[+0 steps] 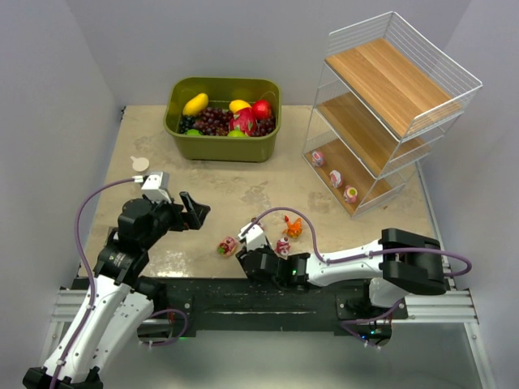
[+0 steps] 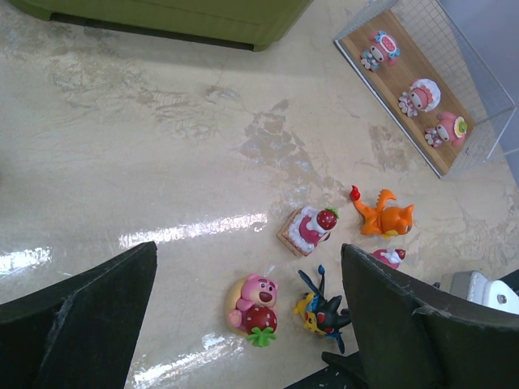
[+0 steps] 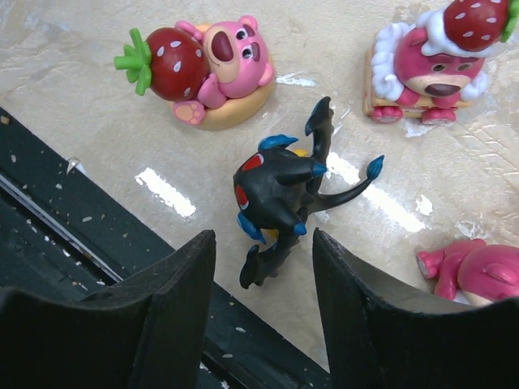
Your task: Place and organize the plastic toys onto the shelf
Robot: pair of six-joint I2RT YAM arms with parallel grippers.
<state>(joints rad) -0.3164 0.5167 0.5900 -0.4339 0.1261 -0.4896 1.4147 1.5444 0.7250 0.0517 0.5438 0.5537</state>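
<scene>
My right gripper is open and low over the table, its jaws on either side of a black spiky creature with blue tips that lies on the table. The creature's lower end reaches between the fingertips, apart from both. Beside it lie a pink bear with a strawberry, a cake toy, an orange creature and a small pink toy. My left gripper is open and empty, above the table left of the toys. The white wire shelf holds three pink-white toys on its bottom tier.
An olive-green bin of fruit stands at the back centre. A small round white disc lies at the left. The black base rail runs along the near edge, partly under my right gripper.
</scene>
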